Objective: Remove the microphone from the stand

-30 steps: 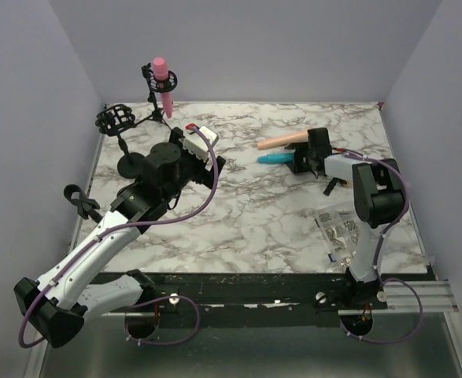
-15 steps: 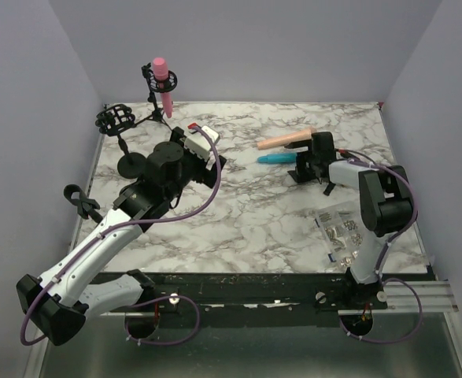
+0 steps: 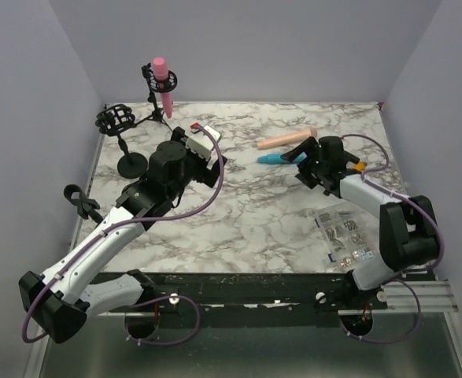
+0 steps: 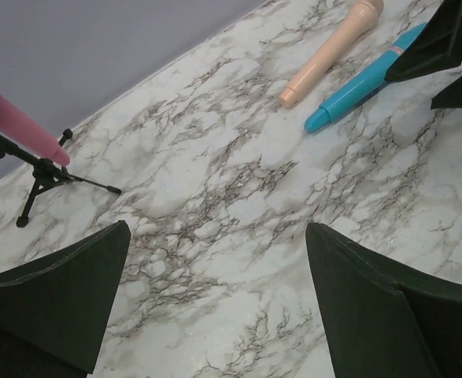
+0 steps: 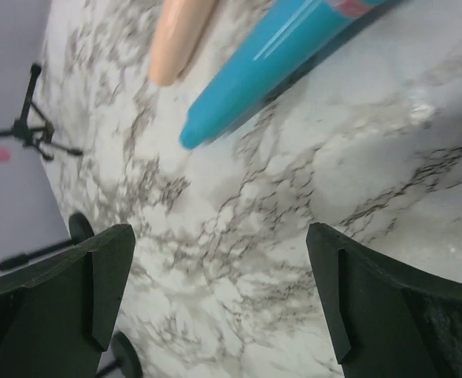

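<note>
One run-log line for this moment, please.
left gripper: open, empty | right gripper: open, empty | blue microphone: on table | pink microphone: in stand

Marble-patterned table (image 3: 254,224), clear bag of small parts (image 3: 343,235) near its front right, lilac walls (image 3: 293,47)

At the far left corner of the table (image 3: 246,220) is a tripod stand (image 3: 156,110) with a microphone (image 3: 164,87) upright in its holder. A second stand (image 3: 120,134) is just in front and to its left. Right of the middle, toward the far edge, the rear loose microphone (image 3: 286,140) lies just behind the front loose microphone (image 3: 276,158). A bag (image 3: 342,234) lies near the near right corner.
</note>
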Controlling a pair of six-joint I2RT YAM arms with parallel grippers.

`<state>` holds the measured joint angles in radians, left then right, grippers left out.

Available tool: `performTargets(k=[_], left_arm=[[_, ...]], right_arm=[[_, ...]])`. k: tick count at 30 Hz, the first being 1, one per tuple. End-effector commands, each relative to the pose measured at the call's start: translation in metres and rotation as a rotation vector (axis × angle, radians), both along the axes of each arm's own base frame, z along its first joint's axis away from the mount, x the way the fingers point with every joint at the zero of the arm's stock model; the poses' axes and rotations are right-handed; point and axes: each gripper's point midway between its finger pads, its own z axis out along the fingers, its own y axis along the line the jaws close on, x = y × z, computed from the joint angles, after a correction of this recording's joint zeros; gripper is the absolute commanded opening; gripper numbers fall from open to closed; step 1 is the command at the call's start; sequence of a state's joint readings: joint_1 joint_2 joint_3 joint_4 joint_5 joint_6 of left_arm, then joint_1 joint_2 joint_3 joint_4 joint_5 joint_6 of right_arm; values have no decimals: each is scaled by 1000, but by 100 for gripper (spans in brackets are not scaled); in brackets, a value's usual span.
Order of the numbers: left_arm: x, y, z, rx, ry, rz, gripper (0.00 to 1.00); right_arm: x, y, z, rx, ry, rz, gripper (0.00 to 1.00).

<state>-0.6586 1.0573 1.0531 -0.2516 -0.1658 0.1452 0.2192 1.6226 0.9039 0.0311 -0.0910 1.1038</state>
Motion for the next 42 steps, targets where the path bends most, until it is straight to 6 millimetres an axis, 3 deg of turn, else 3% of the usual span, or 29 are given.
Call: performTargets(k=[1,5,8,10,14,18,21,24,28,31,33,37,42], left_arm=[[4,-3,6,-20,4,15,96],[6,-4,2,-49,30,34,97],[10,-4,-3,-75,63,56,98],[15,-5,-10,-97,91,66,99],[35,-4,-26,-180,180,115,98],[51,20,-22,-310,247,226,99],[54,55,-10,-528,327,311,99],[49,88,4,-747,386,368,99],[29,109,33,-875,359,367,99],[21,157,38,-1025,339,579,98],[17,187,43,-1175,321,684,92],[18,210,56,-1338,261,770,85],[26,214,52,-1488,288,804,81]], right_arm=[[-30,34,40,-211,-270,363,100],[-80,77,44,-177,-331,594,100],[-126,109,35,-120,-333,776,100],[-147,115,25,-104,-287,854,100],[-166,108,13,-128,-219,929,100],[-169,102,22,-166,-263,934,100],[-174,109,35,-119,-315,966,100],[-175,112,40,-105,-340,977,100],[-174,111,38,-111,-340,971,100],[-177,111,35,-97,-354,974,100],[-177,111,31,-91,-353,970,100],[-176,112,31,-93,-348,975,100],[-175,110,34,-105,-363,964,100]])
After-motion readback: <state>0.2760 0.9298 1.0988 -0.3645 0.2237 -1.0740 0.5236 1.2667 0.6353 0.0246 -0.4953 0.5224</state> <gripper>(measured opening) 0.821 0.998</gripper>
